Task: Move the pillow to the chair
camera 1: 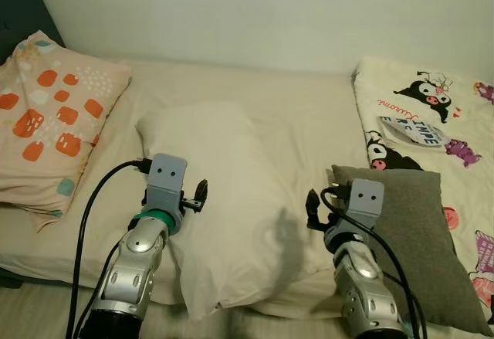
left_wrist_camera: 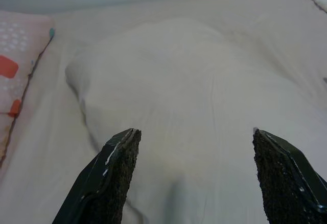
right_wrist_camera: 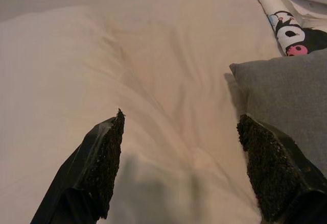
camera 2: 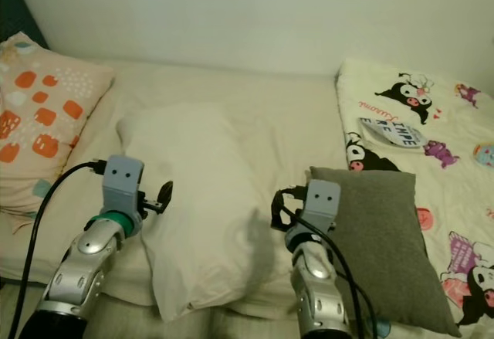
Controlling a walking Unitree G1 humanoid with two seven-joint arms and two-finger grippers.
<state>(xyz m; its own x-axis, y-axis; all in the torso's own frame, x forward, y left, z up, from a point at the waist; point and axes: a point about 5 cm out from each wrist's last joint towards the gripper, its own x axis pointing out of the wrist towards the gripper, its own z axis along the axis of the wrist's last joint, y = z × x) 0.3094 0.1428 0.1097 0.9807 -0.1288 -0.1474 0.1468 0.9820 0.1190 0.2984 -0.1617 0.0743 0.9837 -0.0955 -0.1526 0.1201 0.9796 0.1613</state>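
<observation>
Left tool at nine o'clock of cream pillow, spread wide, holding nothing; right tool at three o'clock, likewise wide and bare, beside grey cushion. Pillow lying mid-bed, slanted toward near edge. Best to close in from both flanks evenly, pinch deep into stuffing, avoid snagging grey cushion, then lift level.

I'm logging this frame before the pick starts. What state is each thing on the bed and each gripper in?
White pillow: flat on the bed, between the grippers, not gripped.
Grey pillow: flat, at the bed's near edge, untouched.
Orange-patterned pillow: propped at the head end.
Cartoon blanket: spread out, partly under the grey pillow.
Left gripper: open, over the white pillow.
Right gripper: open, empty, beside the grey pillow.
</observation>
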